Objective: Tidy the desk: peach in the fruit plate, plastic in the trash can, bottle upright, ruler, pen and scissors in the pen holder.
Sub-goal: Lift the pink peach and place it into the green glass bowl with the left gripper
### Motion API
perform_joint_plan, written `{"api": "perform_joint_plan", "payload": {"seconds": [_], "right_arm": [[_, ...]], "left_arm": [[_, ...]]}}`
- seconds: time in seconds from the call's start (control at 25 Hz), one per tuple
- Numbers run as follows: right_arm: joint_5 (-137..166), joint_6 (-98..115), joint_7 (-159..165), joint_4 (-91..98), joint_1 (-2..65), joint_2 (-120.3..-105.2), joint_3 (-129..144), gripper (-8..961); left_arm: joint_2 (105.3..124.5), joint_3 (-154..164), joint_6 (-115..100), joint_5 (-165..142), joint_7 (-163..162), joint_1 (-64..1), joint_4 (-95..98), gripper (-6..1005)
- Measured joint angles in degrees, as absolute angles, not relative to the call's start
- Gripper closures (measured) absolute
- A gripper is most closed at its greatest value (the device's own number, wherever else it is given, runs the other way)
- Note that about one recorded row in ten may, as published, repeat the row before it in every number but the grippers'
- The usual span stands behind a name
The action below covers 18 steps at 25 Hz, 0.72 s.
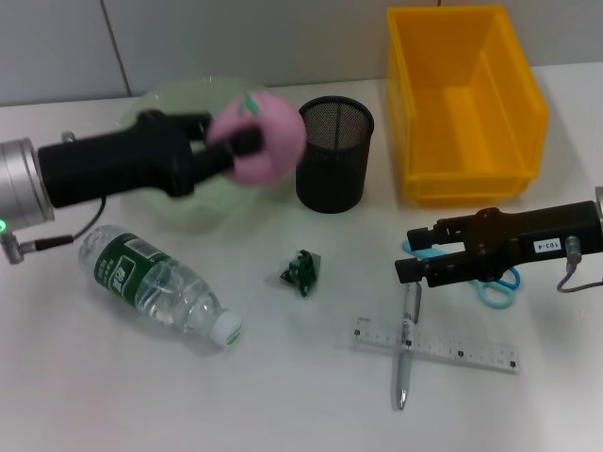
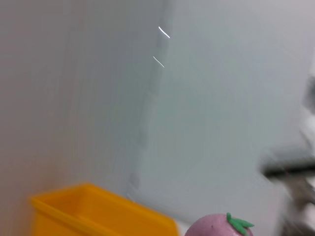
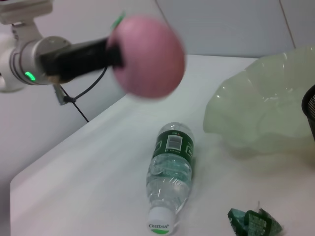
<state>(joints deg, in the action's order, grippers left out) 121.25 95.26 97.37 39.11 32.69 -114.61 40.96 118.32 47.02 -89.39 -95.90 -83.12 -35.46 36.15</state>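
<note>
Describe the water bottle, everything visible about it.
The water bottle is clear ribbed plastic with a green label and a white cap. It lies on its side on the white table, cap toward the table's near edge, in front of the pale green fruit plate. Nothing grips or touches it. It looks empty or nearly so.

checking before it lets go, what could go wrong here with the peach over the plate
The left gripper holds the peach over the plate's right side, near the pen holder; released there, it may roll off the rim. The bottle lies just under the left arm, so a low retreat could knock it rolling.
</note>
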Motion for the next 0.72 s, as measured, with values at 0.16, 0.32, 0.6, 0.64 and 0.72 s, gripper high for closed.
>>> {"api": "perform_joint_plan", "payload": {"seconds": [0.16,0.32,0.6,0.64,0.72], "right_arm": [[121.37,95.22,97.31,39.11,32.68,-114.65,40.96,200],[121.78,95.19,97.18,39.11,32.92,-114.61,40.95,200],[122.8,94.82,97.04,39.12,33.25,-114.61,40.97,200],[122.83,94.71,97.03,39.11,33.26,-114.61,41.0,200],[122.88,94.56,97.03,39.11,33.27,-114.62,41.04,200]], "left_arm": [[118.5,45.73,-81.81,-87.87,-78.15,-34.98,29.83,746],[118.63,45.83,-73.21,-82.86,-74.39,-35.7,25.26,782],[118.98,46.52,-58.49,-81.24,-69.2,-38.77,20.48,852],[119.02,46.85,-57.52,-81.25,-68.39,-39.19,19.92,864],[119.08,49.29,-55.65,-81.23,-66.93,-39.68,19.54,858]]}}
